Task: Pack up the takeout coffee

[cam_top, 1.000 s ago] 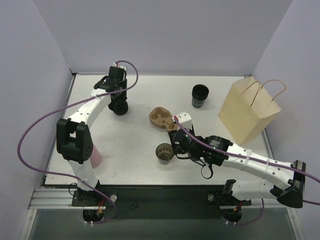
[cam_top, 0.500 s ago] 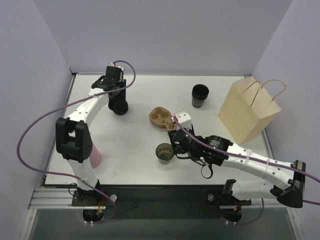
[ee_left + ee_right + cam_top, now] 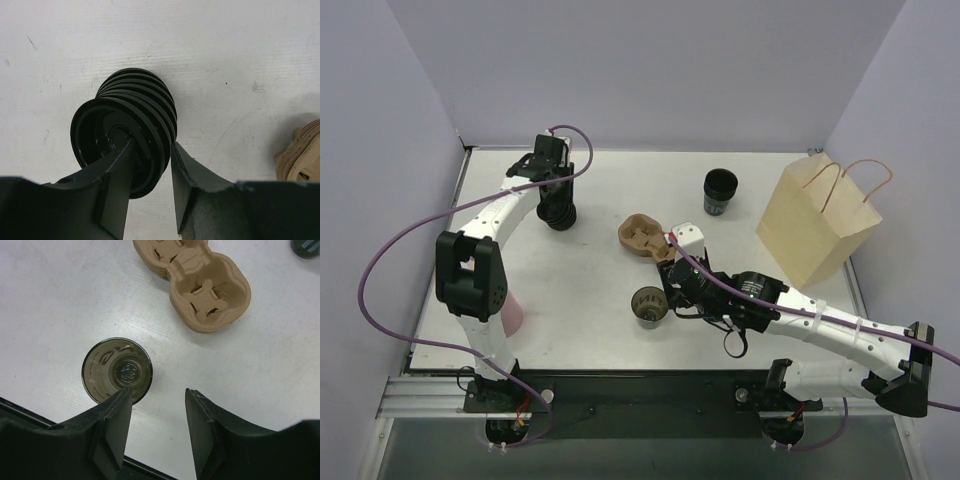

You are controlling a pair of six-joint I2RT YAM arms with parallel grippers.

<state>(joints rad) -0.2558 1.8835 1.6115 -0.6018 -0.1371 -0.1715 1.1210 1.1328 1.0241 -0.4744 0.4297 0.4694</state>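
The takeout coffee cup (image 3: 649,305) stands lidless and upright near the table's front; its inside shows in the right wrist view (image 3: 117,370). My right gripper (image 3: 157,395) hangs open just right of it, the left fingertip (image 3: 122,395) over the cup's rim and nothing between the jaws. The brown pulp carrier (image 3: 642,236) lies beyond the cup (image 3: 200,280). My left gripper (image 3: 152,145) is open at the stack of black lids (image 3: 130,120). One finger is over the top lid's face and the other is outside the rim.
A stack of lidless black cups (image 3: 720,190) stands at the back right. A tan paper bag (image 3: 820,220) with handles stands upright by the right wall. A pink object (image 3: 510,315) sits by the left arm's base. Walls close in three sides.
The left arm has shifted slightly at the lid stack. The right arm, cup and carrier have stayed where they were.
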